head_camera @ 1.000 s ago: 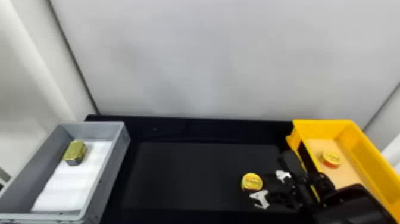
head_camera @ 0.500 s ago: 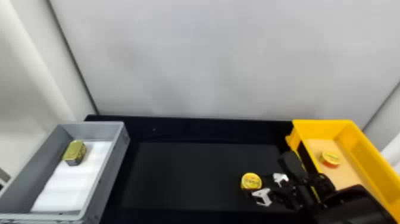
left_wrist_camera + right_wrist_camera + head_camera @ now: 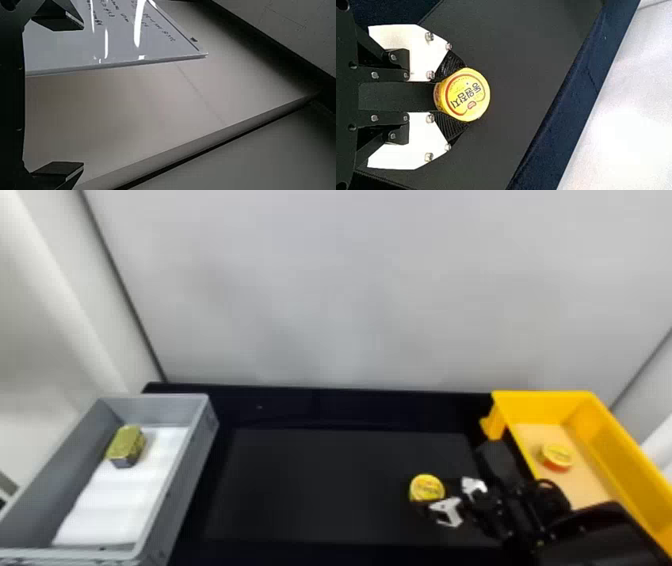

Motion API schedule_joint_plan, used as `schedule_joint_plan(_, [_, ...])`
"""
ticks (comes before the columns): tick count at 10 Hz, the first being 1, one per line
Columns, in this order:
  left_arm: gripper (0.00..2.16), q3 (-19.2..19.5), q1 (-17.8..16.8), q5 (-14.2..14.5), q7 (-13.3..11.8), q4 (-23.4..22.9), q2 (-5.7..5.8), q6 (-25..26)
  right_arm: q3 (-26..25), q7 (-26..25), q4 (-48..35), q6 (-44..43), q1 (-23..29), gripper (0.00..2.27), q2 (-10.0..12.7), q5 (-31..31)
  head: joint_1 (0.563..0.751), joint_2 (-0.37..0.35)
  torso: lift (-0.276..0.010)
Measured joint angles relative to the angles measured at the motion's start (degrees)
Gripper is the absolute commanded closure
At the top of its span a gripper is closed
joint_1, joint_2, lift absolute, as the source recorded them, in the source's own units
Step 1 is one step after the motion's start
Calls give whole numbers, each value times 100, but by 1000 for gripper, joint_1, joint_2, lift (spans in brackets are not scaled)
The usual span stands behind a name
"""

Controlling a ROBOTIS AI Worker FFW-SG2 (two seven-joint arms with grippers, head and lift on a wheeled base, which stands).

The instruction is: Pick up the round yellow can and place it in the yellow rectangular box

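The left black gripper gapes wide. A grey plastic box flanks the black table before a pale wall; the right black-and-white gripper clasps the round yellow can, left of the yellow rectangular box.

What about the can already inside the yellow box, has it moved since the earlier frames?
No, the can sits unshifted inside the yellow box in the head view.

The round yellow can is held by the right gripper, left of the yellow rectangular box.
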Motion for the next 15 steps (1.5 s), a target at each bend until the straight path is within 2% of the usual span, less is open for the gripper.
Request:
schedule_joint_plan(4, [50,0,0,2,0,0,0,9,-55,21,-198,183,59,911,5,-112,686,14,-55])
schedule_joint_plan(7, [51,9,3,2,0,-5,0,18,-222,63,-796,491,106,911,-48,-70,686,14,-55])
schedule_joint_plan(10, [51,12,17,2,0,-22,0,56,-612,105,-1581,780,117,911,-84,303,686,14,-55])
schedule_joint_plan(15, [51,14,27,-6,-17,-35,0,86,-1014,82,-2159,1109,133,911,-91,871,686,14,-55])
